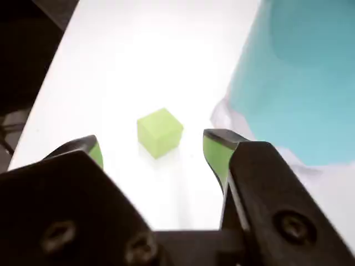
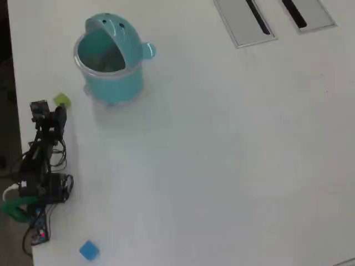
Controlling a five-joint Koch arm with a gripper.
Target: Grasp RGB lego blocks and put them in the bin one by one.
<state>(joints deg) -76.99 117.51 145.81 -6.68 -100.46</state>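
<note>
A yellow-green lego block lies on the white table just beyond my fingertips, in line with the gap between them. My gripper is open, its green-padded fingers not yet around the block or touching it. Seen from overhead, the yellow-green block sits at the table's left edge, right ahead of the gripper. The teal bin stands upright close beside it, to the right, and its wall fills the right of the wrist view. A light blue block lies far off near the bottom left.
The arm's base and cables sit at the table's left edge. Two flat grey plates with black slots lie at the top right. White tabletop spreads to the right.
</note>
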